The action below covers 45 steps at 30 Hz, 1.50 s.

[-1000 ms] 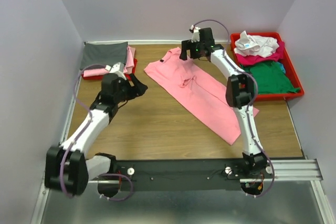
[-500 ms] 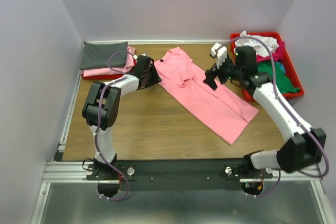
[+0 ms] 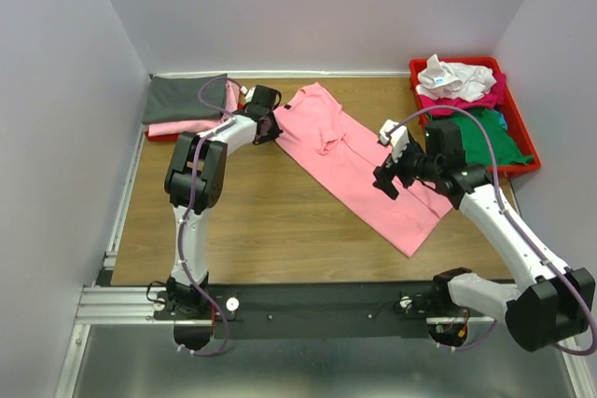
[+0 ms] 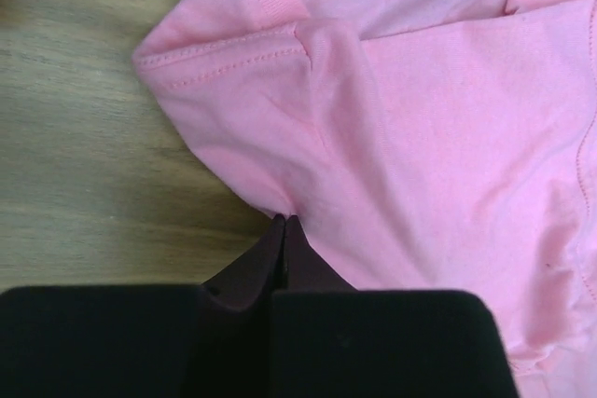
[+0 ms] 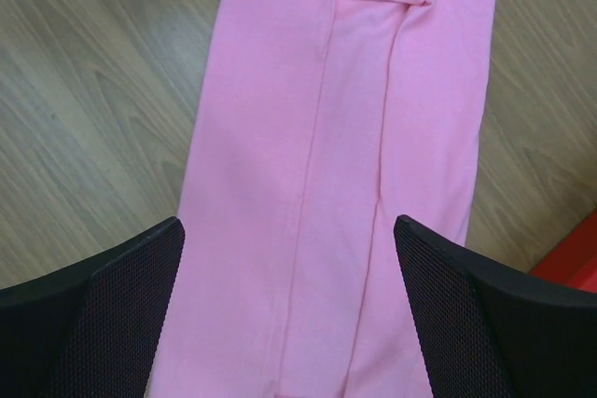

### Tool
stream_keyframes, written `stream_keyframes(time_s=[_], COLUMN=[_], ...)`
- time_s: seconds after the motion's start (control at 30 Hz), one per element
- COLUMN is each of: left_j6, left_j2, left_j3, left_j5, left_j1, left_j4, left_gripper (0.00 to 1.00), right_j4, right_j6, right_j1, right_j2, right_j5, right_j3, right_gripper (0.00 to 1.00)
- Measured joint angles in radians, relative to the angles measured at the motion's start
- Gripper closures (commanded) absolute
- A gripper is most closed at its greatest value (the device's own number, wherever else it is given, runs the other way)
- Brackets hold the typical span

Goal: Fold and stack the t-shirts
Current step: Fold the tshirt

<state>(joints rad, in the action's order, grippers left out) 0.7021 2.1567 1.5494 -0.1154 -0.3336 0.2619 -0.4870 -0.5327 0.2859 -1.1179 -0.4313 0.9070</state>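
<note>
L pincer (image 4: 284, 227) has reached the pink tee (image 3: 354, 174) by its collar & closed, pinching the edge. R pincer (image 5: 287, 226) stays wide, pulled back over tee's middle.

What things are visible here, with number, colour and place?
light pink cloth t-shirt: one, pink, lying diagonally mid-table
brown wooden table: one, brown, under everything
red plastic trays: two, red, far right, far left
loose cloth t-shirts: three, white, magenta, green, right tray
folded cloth t-shirts: two, dark grey over pink, left tray
left hand: one, black, shut on light pink t-shirt's edge
right hand: one, black, open above it
</note>
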Motion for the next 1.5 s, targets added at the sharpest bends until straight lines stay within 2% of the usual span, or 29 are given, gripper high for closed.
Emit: stream_keyframes(time_s=[0.17, 0.3, 0.37, 0.4, 0.43, 0.53, 0.63, 0.77, 0.9, 1.07, 1.17, 1.3, 1.37, 1.5], left_j6=[-0.049, -0.095, -0.123, -0.137, -0.167, -0.206, -0.262, -0.348, -0.442, -0.478, -0.473, -0.47, -0.474, -0.51], left_j2=[0.046, 0.101, 0.111, 0.112, 0.112, 0.108, 0.078, -0.072, -0.384, -0.782, -0.918, -0.932, -0.92, -0.799], left_j3=[0.122, 0.257, 0.299, 0.317, 0.333, 0.349, 0.336, 0.245, 0.047, -0.323, -0.553, -0.771, -0.82, -0.777], left_j5=[-0.026, -0.032, -0.022, -0.01, 0.009, 0.057, 0.131, 0.273, 0.364, 0.455, 0.451, 0.351, 0.307, 0.2], left_j1=[0.018, 0.06, 0.09, 0.11, 0.132, 0.172, 0.193, 0.182, 0.14, -0.003, -0.212, -0.562, -0.686, -0.809], left_j4=[0.116, 0.188, 0.222, 0.236, 0.248, 0.256, 0.264, 0.256, 0.184, -0.04, -0.165, -0.256, -0.293, -0.381], left_gripper=[1.0, 0.98, 0.82, 0.66, 0.59, 0.46, 0.43, 0.42, 0.41, 0.42, 0.43, 0.43, 0.43, 0.43], right_j4=[-0.119, -0.231, -0.259, -0.272, -0.279, -0.285, -0.282, -0.28, -0.276, -0.226, -0.203, -0.181, -0.181, -0.177], right_j6=[-0.135, -0.19, -0.195, -0.196, -0.196, -0.194, -0.203, -0.243, -0.193, -0.047, 0.023, 0.078, 0.095, 0.114], right_j1=[0.0, 0.006, 0.009, 0.009, 0.009, 0.009, 0.009, 0.009, -0.02, -0.192, -0.294, -0.381, -0.389, -0.396], right_j2=[-0.013, -0.111, -0.132, -0.134, -0.134, -0.137, -0.146, -0.148, -0.197, -0.287, -0.294, -0.286, -0.275, -0.239], right_j5=[-0.015, -0.018, -0.002, 0.01, 0.024, 0.08, 0.113, 0.13, 0.152, 0.126, 0.074, 0.009, -0.024, -0.076], right_j3=[0.0, 0.011, 0.011, 0.011, 0.013, 0.037, 0.05, 0.049, 0.077, 0.176, 0.221, 0.238, 0.236, 0.221], right_gripper=[0.0, 0.0, 0.0, 0.0, 0.0, 0.0, 0.0, 0.0, 0.0, 0.04, 0.04, 0.02, 0.02, 0.02])
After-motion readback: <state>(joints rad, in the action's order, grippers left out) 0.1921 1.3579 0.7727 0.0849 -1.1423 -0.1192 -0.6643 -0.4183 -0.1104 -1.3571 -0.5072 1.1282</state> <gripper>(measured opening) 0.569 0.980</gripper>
